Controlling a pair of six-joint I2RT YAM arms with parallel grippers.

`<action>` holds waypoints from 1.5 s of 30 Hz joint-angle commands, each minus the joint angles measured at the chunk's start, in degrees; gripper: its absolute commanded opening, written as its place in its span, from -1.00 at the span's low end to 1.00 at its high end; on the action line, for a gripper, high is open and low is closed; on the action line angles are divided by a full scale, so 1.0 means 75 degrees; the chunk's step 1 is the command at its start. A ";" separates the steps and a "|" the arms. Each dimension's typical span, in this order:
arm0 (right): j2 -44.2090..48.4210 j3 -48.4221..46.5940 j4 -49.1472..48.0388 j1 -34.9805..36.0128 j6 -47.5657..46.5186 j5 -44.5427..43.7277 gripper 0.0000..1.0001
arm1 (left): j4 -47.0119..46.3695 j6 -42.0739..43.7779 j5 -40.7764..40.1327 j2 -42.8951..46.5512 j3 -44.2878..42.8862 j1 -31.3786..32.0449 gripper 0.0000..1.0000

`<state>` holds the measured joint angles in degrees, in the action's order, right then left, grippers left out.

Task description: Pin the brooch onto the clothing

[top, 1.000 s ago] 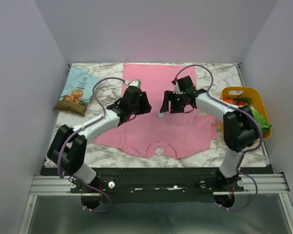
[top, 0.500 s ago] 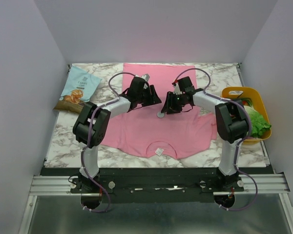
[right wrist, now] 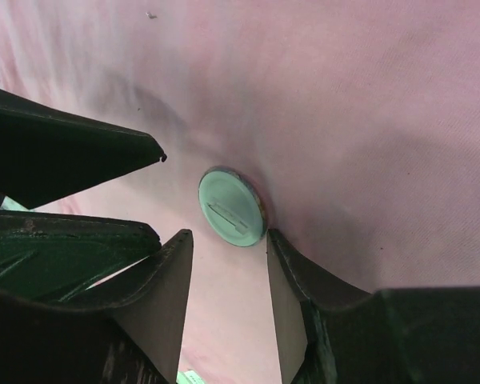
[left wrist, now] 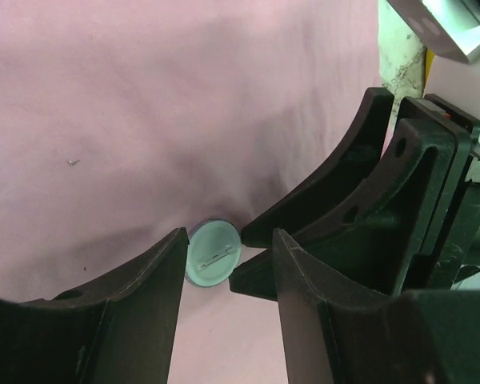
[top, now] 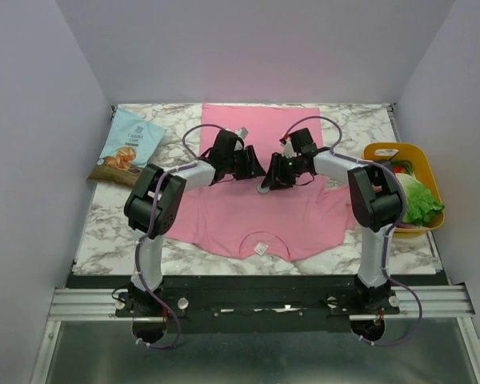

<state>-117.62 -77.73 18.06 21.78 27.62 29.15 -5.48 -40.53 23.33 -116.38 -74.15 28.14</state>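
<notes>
The pink T-shirt, the clothing (top: 256, 220), lies flat on the marble table. The brooch (top: 262, 189) rests on it with its pale back and pin clasp facing up. My left gripper (top: 254, 169) comes in from the left and my right gripper (top: 271, 181) from the right, almost tip to tip over the brooch. In the left wrist view the brooch (left wrist: 213, 253) sits against the tip of the left finger, and the left gripper (left wrist: 228, 240) is open. In the right wrist view the brooch (right wrist: 230, 206) lies just beyond the open right gripper (right wrist: 227, 238), touching its right fingertip.
A snack bag (top: 128, 149) lies at the back left of the table (top: 104, 232). A yellow basket (top: 382, 150) with greens stands at the right edge. The shirt's white neck label (top: 261, 249) is near the front.
The left arm has swung right and its gripper has come up to the brooch. The right gripper has narrowed its jaws and lowered its tips to the brooch.
</notes>
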 commanded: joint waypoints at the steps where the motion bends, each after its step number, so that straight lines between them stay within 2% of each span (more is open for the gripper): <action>1: -0.0289 -0.0194 -0.0077 -0.0010 0.0103 0.0168 0.01 | -0.0137 0.0096 0.0392 -0.0162 0.0195 -0.0002 0.11; 12: -0.0290 -0.0159 -0.0287 -0.0010 0.0232 0.0286 -0.03 | -0.0020 0.0354 0.0557 -0.0151 0.0593 -0.0096 0.05; 15: -0.0149 -0.0101 -0.0416 0.0002 0.0290 0.0297 -0.19 | -0.0184 0.0284 0.0662 -0.0128 0.0746 -0.0119 0.04; 17: -0.0090 -0.0089 -0.0486 -0.0010 0.0302 0.0309 -0.21 | -0.0277 0.0260 0.0674 -0.0128 0.0816 -0.0119 0.03; 21: -0.0102 -0.0100 -0.0557 -0.0010 0.0337 0.0321 -0.45 | -0.0406 0.0213 0.0721 -0.0093 0.0945 -0.0119 0.03; 24: -0.0149 -0.0065 -0.0627 -0.0010 0.0384 0.0414 -0.50 | -0.0524 0.0166 0.0744 -0.0046 0.1050 -0.0119 0.02; 41: 0.0038 0.0427 -0.1844 -0.0010 0.0618 0.1012 -0.53 | -0.1930 -0.0291 0.1401 0.0341 0.1858 -0.0400 -0.17; 45: 0.0062 0.0556 -0.2186 -0.0010 0.0689 0.1328 -0.83 | -0.2246 -0.0314 0.1459 0.0656 0.2128 -0.0471 -0.17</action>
<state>-118.52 -75.00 6.42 21.67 32.01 35.31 -19.51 -42.30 31.57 -115.31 -60.66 25.23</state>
